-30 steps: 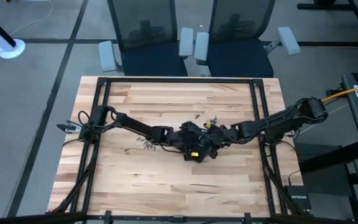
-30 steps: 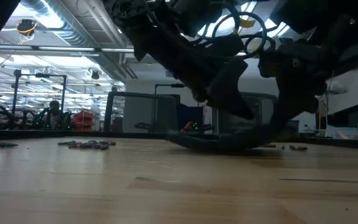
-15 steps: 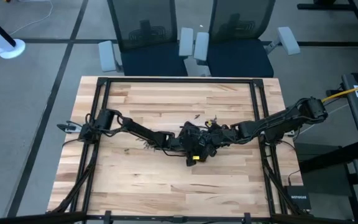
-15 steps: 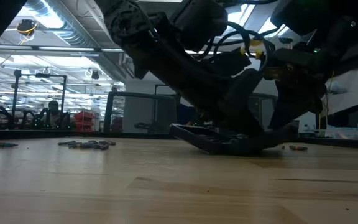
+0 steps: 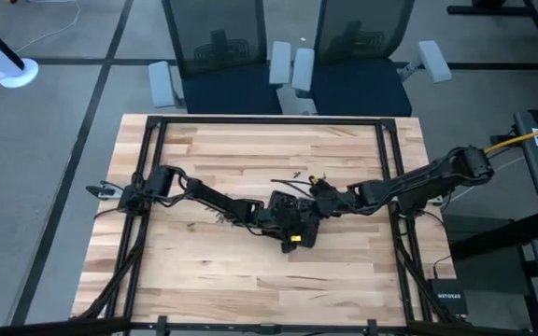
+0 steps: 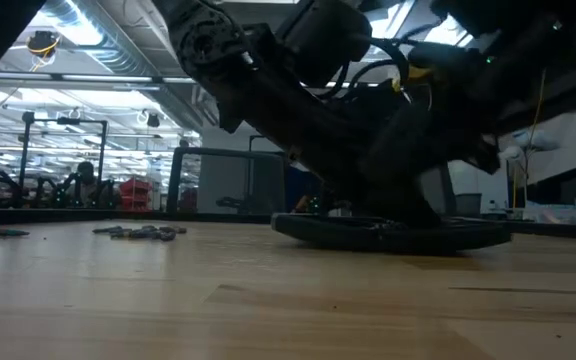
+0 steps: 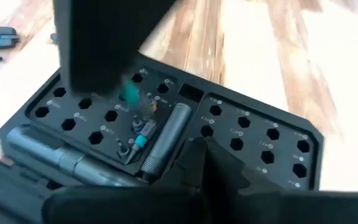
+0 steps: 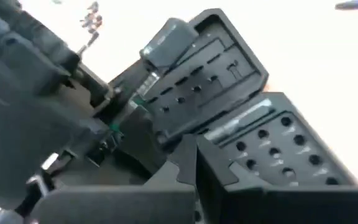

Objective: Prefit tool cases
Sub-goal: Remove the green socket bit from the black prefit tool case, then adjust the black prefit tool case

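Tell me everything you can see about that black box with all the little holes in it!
The tool case is a small black case that looks like plastic, lying open and flat on the wooden table near its middle. Its two halves show rows of small six-sided holes with tiny white labels, and most holes look empty. A grey metal driver handle lies in a middle slot. Both arms crowd over it: the shut left gripper and shut right gripper sit right at it, though I cannot tell whether they touch.

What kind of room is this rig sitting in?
Probably a robotics lab or workshop. The butcher-block table faces two office chairs, and the low view shows open ceiling ducts and benches of equipment behind.
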Controlling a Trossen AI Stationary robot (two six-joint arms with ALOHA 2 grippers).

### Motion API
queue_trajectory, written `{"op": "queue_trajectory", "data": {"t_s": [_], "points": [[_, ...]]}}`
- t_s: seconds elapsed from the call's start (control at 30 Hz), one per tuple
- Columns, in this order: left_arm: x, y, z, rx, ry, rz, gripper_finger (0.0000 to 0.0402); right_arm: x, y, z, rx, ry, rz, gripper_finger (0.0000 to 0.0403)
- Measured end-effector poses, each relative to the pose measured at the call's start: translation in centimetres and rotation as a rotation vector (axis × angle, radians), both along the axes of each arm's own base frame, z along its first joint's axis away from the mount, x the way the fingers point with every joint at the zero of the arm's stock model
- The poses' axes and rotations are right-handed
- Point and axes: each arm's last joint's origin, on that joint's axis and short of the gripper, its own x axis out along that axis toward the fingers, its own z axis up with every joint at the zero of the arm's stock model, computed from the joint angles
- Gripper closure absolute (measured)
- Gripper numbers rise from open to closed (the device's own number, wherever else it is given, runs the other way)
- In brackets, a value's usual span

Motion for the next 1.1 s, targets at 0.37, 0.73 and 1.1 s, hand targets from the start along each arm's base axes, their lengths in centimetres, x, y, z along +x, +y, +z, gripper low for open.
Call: {"op": "queue_trajectory", "data": {"t_s": [0.37,0.73,1.1], "points": [[-1.0,0.3,3.2,0.115,0.05,-0.094,0.0401,-1.9,-3.3,-0.1,-0.222,0.179,-0.28,0.0402],[-2.8,1.6,9.2,0.278,0.067,-0.154,0.0401,-1.8,-7.2,-0.1,-0.226,0.225,-0.193,0.0395],[-6.2,-0.3,11.4,0.363,0.209,-0.115,0.0401,-1.1,-7.9,-1.0,-0.081,0.209,0.106,0.0221]]}}
